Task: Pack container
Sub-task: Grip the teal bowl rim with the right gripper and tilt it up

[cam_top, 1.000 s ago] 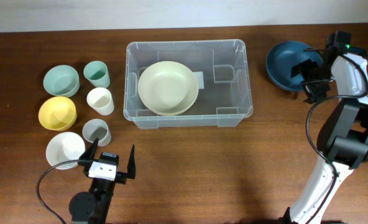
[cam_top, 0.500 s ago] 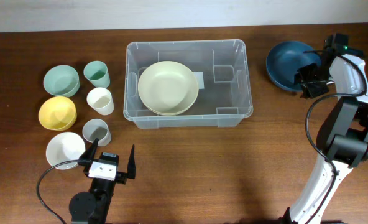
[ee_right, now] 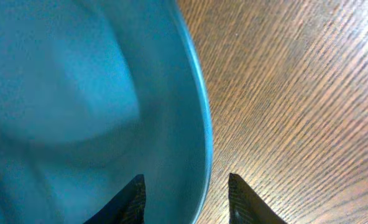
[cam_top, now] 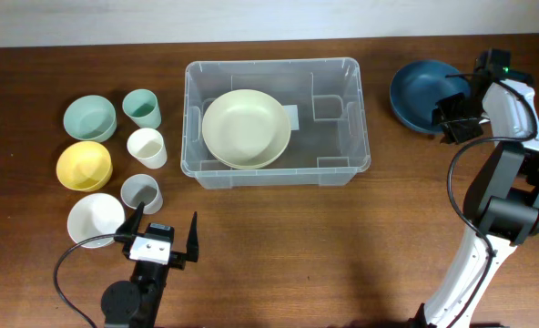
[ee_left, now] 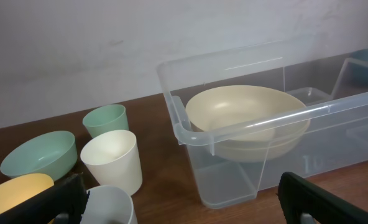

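The container (cam_top: 331, 141) is a clear plastic bin in mid-table, also seen in the left wrist view (ee_left: 258, 122). A cream bowl (cam_top: 246, 128) lies in its left half (ee_left: 246, 112). To its right a dark blue bowl (cam_top: 418, 91) sits on the table. My right gripper (cam_top: 453, 107) is at that bowl's right rim. In the right wrist view one finger is inside the blue bowl (ee_right: 78, 93) and one outside, so the right gripper (ee_right: 187, 180) is closing on the rim. My left gripper (cam_top: 160, 235) stands open near the front left, holding nothing (ee_left: 181, 186).
Left of the bin stand a teal bowl (cam_top: 89, 117), a teal cup (cam_top: 142, 107), a white cup (cam_top: 147, 147), a yellow bowl (cam_top: 85, 165), a grey cup (cam_top: 141, 192) and a white bowl (cam_top: 95, 219). The grey cup is just ahead of my left gripper.
My right gripper is closing from wide open onto the blue bowl's rim. The left arm has not moved.
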